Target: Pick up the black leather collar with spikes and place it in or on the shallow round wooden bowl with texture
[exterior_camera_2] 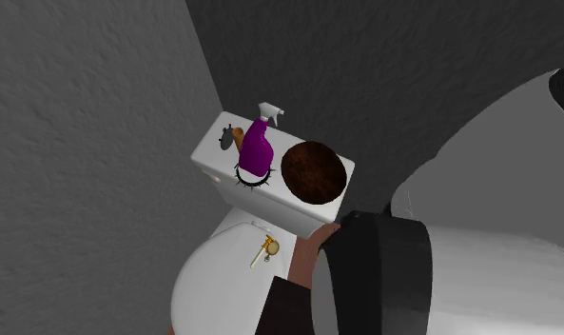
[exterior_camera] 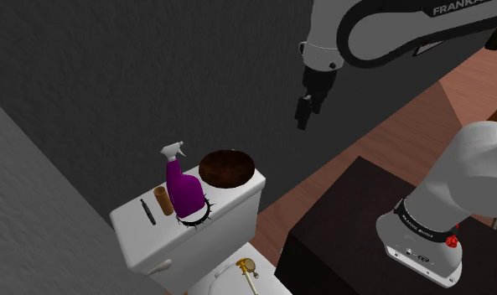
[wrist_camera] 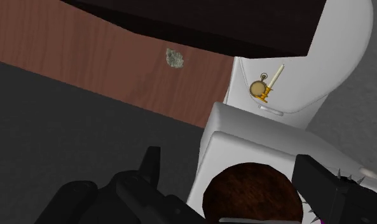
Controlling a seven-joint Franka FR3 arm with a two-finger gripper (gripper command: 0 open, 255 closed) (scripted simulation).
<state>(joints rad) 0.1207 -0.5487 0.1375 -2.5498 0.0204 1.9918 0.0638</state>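
The black spiked collar [exterior_camera: 196,217] lies on the white toilet tank lid [exterior_camera: 133,222], right at the foot of a purple spray bottle [exterior_camera: 183,189]. Beside them on the lid sits the round dark brown wooden bowl [exterior_camera: 227,168], with nothing in it. In the second exterior view the collar [exterior_camera_2: 253,178] is left of the bowl [exterior_camera_2: 313,173]. My gripper [exterior_camera: 304,111] hangs high above and off to the shoulder view's right of the tank. In the wrist view the gripper [wrist_camera: 226,159] is open and holds nothing, with the bowl [wrist_camera: 250,191] below it. Collar spikes [wrist_camera: 343,176] peek past one finger.
A small brown cylinder [exterior_camera: 161,199] and a thin dark stick [exterior_camera: 147,211] lie on the lid's far end. A gold candle holder [exterior_camera: 245,268] rests on the toilet seat. Dark grey walls enclose the tank. A grey lump [wrist_camera: 174,58] lies on the wooden floor.
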